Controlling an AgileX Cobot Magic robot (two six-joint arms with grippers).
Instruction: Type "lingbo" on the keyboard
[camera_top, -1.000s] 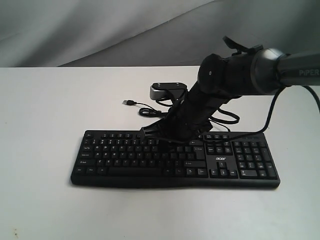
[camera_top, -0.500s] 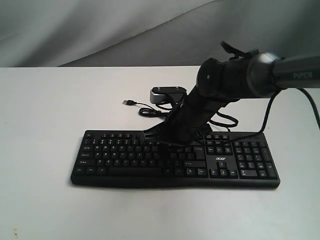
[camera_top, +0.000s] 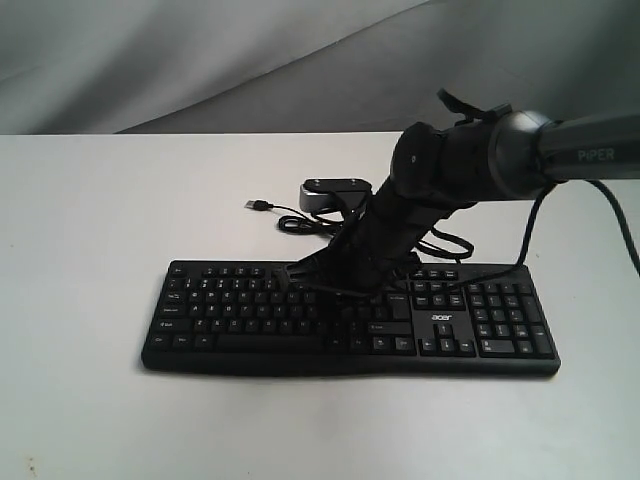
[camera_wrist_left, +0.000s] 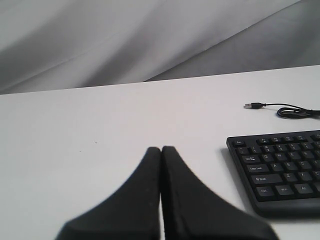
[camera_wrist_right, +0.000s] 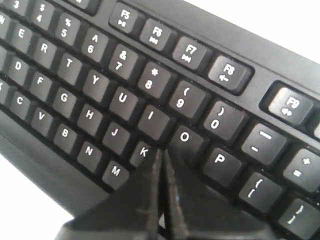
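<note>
The black keyboard (camera_top: 250, 315) with white legends and an acer logo lies across the white table (camera_top: 90, 230). My right gripper (camera_top: 300, 272) reaches in from the right over the letter keys. In the right wrist view this right gripper (camera_wrist_right: 161, 151) is shut, its tips sitting between the K key (camera_wrist_right: 143, 152) and the O key (camera_wrist_right: 184, 137), with the key beneath them hidden. I cannot tell whether they touch a key. My left gripper (camera_wrist_left: 161, 149) is shut on nothing above bare table, left of the keyboard's (camera_wrist_left: 280, 167) end.
The keyboard's thin black cable (camera_top: 300, 222) coils behind it, its USB plug (camera_top: 257, 204) lying loose on the table. A grey cloth backdrop (camera_top: 200, 60) hangs behind the table. The number pad (camera_top: 510, 320) is at the right end.
The right arm has sunk a little lower over the keyboard, carrying its shut gripper down toward the keys. The keyboard has not moved.
</note>
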